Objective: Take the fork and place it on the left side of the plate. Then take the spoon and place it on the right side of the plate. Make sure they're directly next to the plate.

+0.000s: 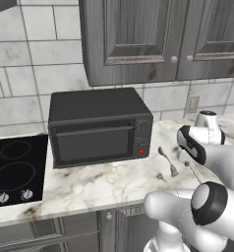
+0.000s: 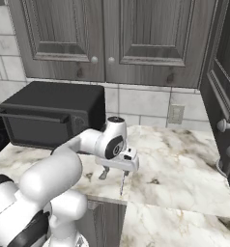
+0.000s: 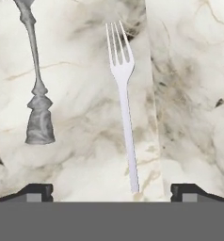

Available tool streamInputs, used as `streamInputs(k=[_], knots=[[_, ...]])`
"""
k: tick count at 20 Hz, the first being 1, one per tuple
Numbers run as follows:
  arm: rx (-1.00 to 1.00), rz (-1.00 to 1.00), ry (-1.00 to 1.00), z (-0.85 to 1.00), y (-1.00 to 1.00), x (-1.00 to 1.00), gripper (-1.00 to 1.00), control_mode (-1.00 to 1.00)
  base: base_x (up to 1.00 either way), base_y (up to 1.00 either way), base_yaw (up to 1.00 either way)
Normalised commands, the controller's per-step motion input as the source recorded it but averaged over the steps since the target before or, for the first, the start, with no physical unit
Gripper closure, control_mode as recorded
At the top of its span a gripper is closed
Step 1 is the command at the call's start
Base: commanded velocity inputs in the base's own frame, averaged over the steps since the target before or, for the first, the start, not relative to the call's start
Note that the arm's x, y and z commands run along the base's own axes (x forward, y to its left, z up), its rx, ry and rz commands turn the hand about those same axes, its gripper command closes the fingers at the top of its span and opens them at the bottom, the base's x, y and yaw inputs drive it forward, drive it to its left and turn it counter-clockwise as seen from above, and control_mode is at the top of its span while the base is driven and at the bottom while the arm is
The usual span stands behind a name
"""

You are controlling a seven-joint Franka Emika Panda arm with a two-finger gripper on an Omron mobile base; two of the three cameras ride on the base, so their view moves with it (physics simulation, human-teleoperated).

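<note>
Your gripper [image 3: 112,190] is standing spread wide with nothing between its fingers, and in the hand view you are looking straight down at the fork [image 3: 123,101], which is lying flat on the marble counter [image 3: 189,94] with its tines pointing to the top of the picture and its handle end sitting between the two finger tips. The spoon [image 3: 36,89] is lying beside it on the left of this view, apart from the fork, with its flared handle end nearest you and its bowl running off the top edge. In the left base view the spoon [image 1: 168,161] is showing on the counter [image 1: 89,184] to the right of the black oven [image 1: 99,127], and the thin fork [image 1: 193,173] is lying just beside it, partly behind your arm; the cooktop [image 1: 15,170] is sitting at the far left. In the right base view your gripper [image 2: 121,170] is hovering over the front edge of the counter [image 2: 175,159], with the fork [image 2: 122,185] showing as a thin line beneath it. I cannot find the plate from here. As I judge it, the risk is that the fork is thin and flat, so fingers closing too high may slip over it or tip it, and so near the front edge a nudge may push it off the counter.
</note>
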Motion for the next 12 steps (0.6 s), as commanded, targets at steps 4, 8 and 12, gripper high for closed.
streamInputs(k=[4, 8, 12], knots=[[0.0, 0.0, 0.0, -0.25, -0.04, 0.04, -1.0, -1.0, 0.0, 0.0, 0.0], [0.0, 0.01, 0.0, -0.3, -0.07, 0.13, -1.0, -1.0, 0.0, 0.0, 0.0], [0.0, 0.02, 0.0, -0.3, -0.17, 0.18, -1.0, -1.0, 0.0, 0.0, 0.0]])
